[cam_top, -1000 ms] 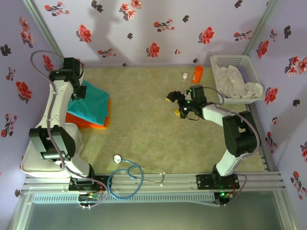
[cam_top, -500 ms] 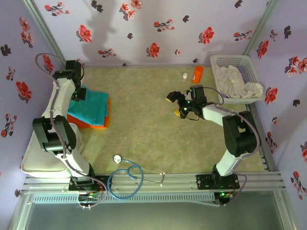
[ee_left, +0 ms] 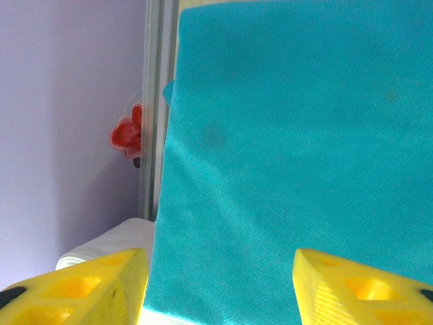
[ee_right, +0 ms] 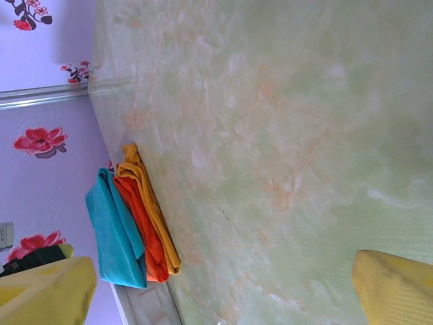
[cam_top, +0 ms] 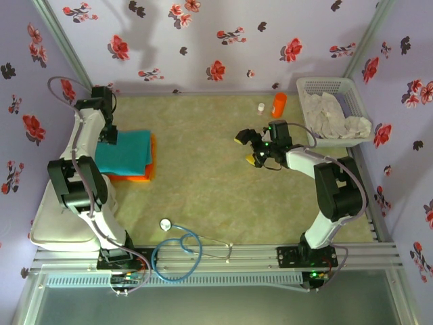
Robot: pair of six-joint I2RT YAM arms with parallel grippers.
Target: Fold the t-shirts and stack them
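Hovering left gripper (ee_left: 216,284), spread and empty, over teal shirt (ee_left: 298,135) stacked on orange shirt (cam_top: 132,178). Parking right gripper (cam_top: 254,149) well apart, also spread, to stay clear of stack.

Left hand (cam_top: 109,137) has come lower, still over the teal shirt (cam_top: 128,150).

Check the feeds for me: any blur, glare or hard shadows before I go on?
Top external: even light and sharp, with only soft shadows on the back wall. Left wrist: the teal shirt is very close, its weave crisp, with faint shading across it and no glare. Right wrist: the table looks pale and a bit soft, and the yellow fingers at the corners are blurred.
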